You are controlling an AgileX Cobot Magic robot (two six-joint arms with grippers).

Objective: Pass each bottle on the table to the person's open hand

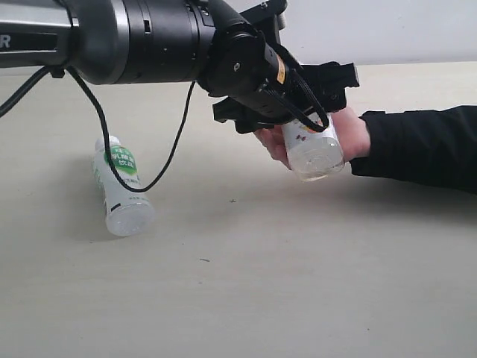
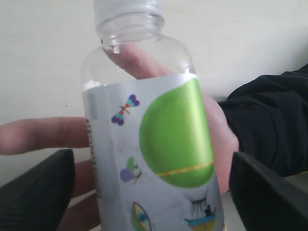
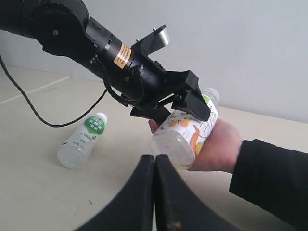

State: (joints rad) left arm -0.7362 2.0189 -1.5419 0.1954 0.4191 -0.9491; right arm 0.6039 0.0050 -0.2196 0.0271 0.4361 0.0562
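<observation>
Left gripper [image 2: 151, 163]: extended over the right half of the desk [image 1: 261, 291], toward its far edge. Its black fingers [image 2: 43, 190] are spread to either side of the held bottle. A thin strip of skin is seen between each finger and the label, so nothing is clamped.
Held bottle [image 1: 314, 153]: clear and capped, with a label printed with a green balloon. It is laid tilted in the palm, base turned to the near edge and cap to the far edge.
Open hand [image 3: 216, 144]: bare and cupped beneath the held bottle, with the digits spread behind it. It is joined to a black sleeve [image 1: 425, 145] stretched toward the right edge.
Second bottle [image 1: 119, 186]: white cap, green label. It is laid on its side on the left half of the desk, well apart from the hand, cap toward the far edge.
Right gripper [image 3: 154, 166]: pointed toward the hand and the held bottle. The fingers are pressed together and nothing is held between them.
Cable [image 1: 160, 168]: black, hung in a loop from the left arm and seen in front of the second bottle.
</observation>
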